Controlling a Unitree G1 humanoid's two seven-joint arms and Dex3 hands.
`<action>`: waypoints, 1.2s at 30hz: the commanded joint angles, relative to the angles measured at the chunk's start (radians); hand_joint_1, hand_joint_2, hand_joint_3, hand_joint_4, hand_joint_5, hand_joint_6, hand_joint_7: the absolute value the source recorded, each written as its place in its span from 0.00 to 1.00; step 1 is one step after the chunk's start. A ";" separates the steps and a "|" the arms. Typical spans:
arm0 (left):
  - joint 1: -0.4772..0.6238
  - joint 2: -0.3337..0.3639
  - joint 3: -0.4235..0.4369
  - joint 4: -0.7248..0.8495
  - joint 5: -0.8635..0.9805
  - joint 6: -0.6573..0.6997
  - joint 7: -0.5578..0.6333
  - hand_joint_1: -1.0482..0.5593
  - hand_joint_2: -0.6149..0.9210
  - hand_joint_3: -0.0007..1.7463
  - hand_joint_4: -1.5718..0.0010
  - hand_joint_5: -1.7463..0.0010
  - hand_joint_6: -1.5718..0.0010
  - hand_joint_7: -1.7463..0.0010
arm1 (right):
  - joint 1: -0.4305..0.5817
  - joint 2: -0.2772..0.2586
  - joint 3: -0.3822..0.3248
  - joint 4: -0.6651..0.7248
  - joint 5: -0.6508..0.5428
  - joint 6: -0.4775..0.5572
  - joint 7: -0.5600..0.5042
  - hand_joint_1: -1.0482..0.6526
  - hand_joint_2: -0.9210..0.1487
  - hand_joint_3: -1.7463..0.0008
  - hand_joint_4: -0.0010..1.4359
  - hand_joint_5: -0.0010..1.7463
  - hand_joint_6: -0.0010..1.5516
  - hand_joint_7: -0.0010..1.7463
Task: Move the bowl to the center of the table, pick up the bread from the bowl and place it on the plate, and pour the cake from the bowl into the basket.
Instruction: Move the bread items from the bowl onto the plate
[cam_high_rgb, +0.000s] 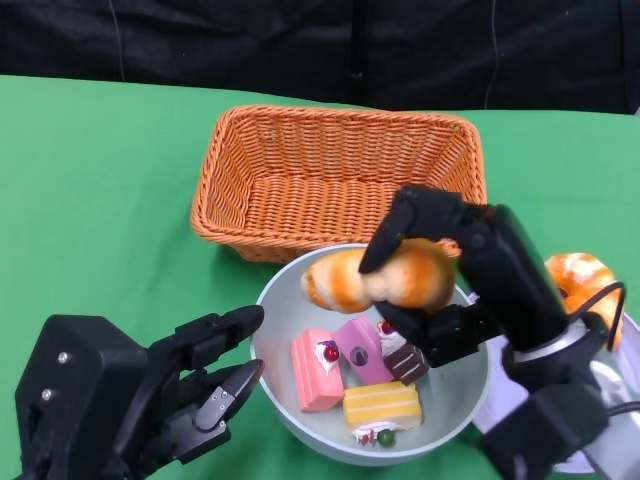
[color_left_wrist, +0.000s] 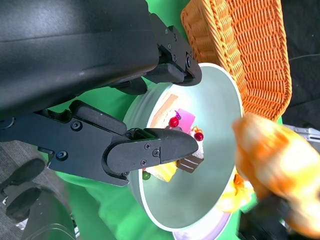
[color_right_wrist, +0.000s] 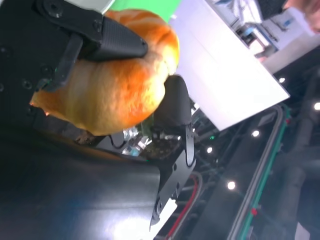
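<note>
The tabletop is covered in green cloth. An orange wicker basket rests on it toward the far side. A pale grey-green bowl sits just in front of the basket, near its front wall. A plate lies at the right edge, beside the bowl.
</note>
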 joint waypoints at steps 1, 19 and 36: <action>-0.003 0.011 0.004 0.004 0.002 -0.024 -0.015 0.28 1.00 0.33 0.79 0.69 0.74 0.97 | 0.045 -0.038 -0.066 -0.066 0.098 -0.004 0.085 0.58 0.75 0.00 0.69 1.00 0.54 0.90; -0.011 0.015 0.020 0.015 -0.005 -0.025 -0.023 0.28 1.00 0.32 0.80 0.68 0.75 0.98 | 0.197 -0.077 -0.360 -0.212 0.236 0.116 0.259 0.62 0.71 0.02 0.71 1.00 0.58 0.89; -0.026 0.011 0.035 0.025 -0.018 -0.021 -0.030 0.29 1.00 0.32 0.82 0.67 0.76 0.99 | 0.370 -0.171 -0.433 -0.300 0.169 0.283 0.396 0.66 0.77 0.01 0.71 1.00 0.58 0.87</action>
